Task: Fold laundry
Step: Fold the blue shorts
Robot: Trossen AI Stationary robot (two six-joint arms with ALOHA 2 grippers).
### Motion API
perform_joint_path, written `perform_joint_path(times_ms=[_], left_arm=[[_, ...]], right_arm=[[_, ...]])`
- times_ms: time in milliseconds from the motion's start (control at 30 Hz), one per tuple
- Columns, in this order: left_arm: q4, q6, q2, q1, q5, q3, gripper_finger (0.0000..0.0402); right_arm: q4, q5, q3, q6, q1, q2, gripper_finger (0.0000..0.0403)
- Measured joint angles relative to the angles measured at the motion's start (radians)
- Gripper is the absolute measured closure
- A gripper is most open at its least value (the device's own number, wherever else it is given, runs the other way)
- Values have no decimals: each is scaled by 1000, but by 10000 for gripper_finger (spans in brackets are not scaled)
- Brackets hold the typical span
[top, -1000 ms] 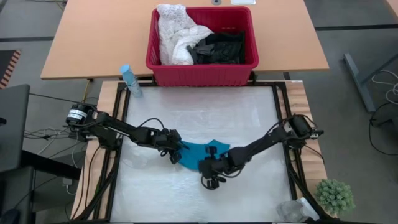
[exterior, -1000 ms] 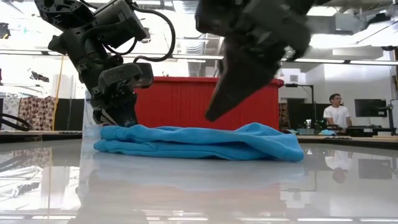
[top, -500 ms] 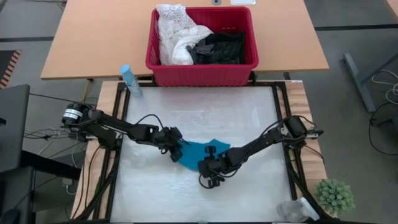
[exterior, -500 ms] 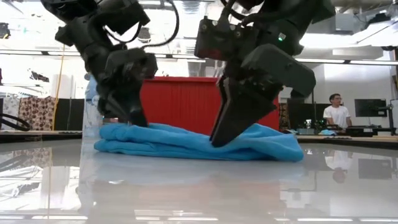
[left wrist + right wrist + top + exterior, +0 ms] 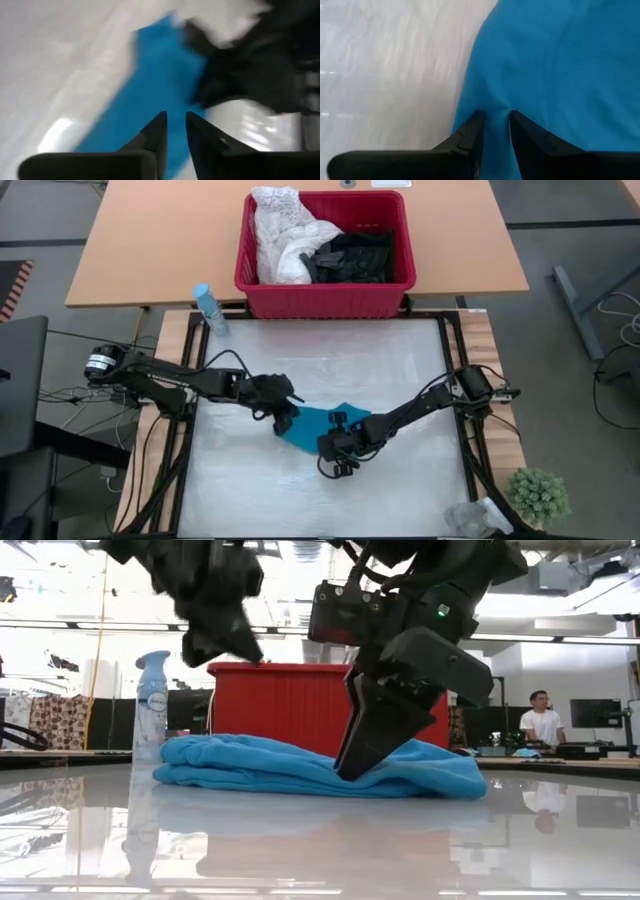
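- Low view: left gripper has lifted off the teal garment, fingers slightly parted, empty.
- Right gripper has its parted fingers down at the cloth at frame centre.
- Judgement: fold not finished; right's grip next.

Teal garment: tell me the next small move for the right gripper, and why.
Probably close the fingers on the edge, lift it slightly and carry it across the cloth. The right gripper has its fingers parted around a ridge of the teal garment at its near edge, pressed low on the table. The left gripper hangs above the cloth, holding nothing, so nothing blocks the fold.
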Motion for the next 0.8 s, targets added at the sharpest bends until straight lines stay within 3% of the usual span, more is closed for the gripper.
perform_joint_path(times_ms=[133,233,433,633,800], left_arm=[[87,1,13,-94,18,-2,319],[49,-18,39,-160,-95,-5,319],[142,-115,111,-225,-261,-3,331],[212,-206,256,-245,-278,-5,336],[212,-297,327,-263,-278,-5,336]], right_arm=[[8,-26,1,-26,-3,-7,283],[13,-50,2,-74,-3,-47,283],[-11,-55,3,-98,-26,-129,283],[-62,-96,3,-53,-120,-151,274],[-69,-158,3,-116,-202,-149,249]])
